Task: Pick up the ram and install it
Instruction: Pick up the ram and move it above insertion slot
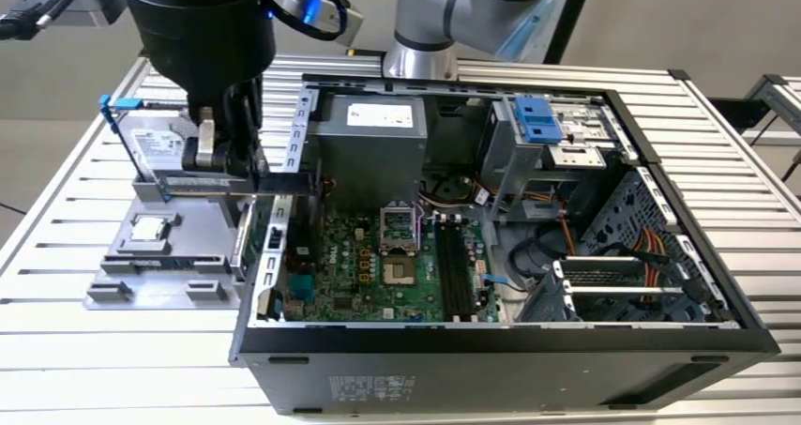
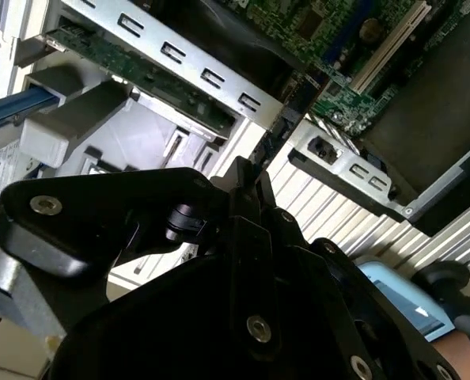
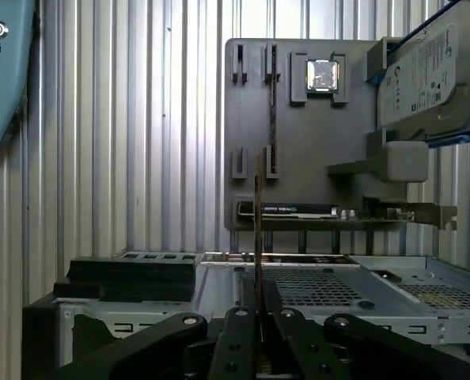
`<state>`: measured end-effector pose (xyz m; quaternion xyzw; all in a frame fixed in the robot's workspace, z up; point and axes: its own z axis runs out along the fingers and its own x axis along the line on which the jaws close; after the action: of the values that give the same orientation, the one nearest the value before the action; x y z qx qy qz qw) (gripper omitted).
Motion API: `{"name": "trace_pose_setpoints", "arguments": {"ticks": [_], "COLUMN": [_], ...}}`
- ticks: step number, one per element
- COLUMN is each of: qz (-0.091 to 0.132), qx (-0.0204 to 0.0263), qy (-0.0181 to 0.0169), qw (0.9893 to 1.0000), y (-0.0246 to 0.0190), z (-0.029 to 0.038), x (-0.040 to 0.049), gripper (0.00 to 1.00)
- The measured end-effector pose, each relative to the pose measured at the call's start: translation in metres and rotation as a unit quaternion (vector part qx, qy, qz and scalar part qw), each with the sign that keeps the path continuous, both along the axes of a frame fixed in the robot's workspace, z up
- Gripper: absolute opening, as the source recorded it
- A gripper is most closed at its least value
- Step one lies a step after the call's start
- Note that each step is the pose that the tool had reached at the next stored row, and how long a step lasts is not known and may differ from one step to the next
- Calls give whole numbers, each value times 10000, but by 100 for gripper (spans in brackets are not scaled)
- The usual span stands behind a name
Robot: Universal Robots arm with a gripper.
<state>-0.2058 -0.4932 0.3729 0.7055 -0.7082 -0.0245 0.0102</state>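
Observation:
My gripper [image 1: 233, 174] hangs over the gap between the grey parts fixture [image 1: 163, 289] and the open computer case's left wall [image 1: 298, 125]. It is shut on the ram [image 1: 285, 183], a thin dark stick lying level and reaching toward the case. In the first wrist view the ram [image 3: 259, 237] shows edge-on as a narrow line rising out of the closed fingers [image 3: 239, 332]. The fixture's long ram groove [image 3: 271, 111] behind it holds another ram stick. Inside the case, the motherboard's black memory slots [image 1: 453, 270] run beside the processor socket [image 1: 398, 226].
On the fixture, a silver hard drive [image 1: 157, 148] in a blue frame stands at the back. A small square processor chip [image 1: 150, 226] lies in the middle, and an expansion card [image 3: 290, 210] stands by the case wall. Power supply [image 1: 370, 139], drive cage [image 1: 557, 134] and cables [image 1: 651, 256] crowd the case.

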Motion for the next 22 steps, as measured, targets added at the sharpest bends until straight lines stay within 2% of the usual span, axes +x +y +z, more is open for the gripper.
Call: {"name": "trace_pose_setpoints", "arguments": {"ticks": [22], "qz": [0], "qx": [-1], "qy": [3], "qw": [10000], "y": [12], "z": [0], "x": [377], "gripper": [0]}}
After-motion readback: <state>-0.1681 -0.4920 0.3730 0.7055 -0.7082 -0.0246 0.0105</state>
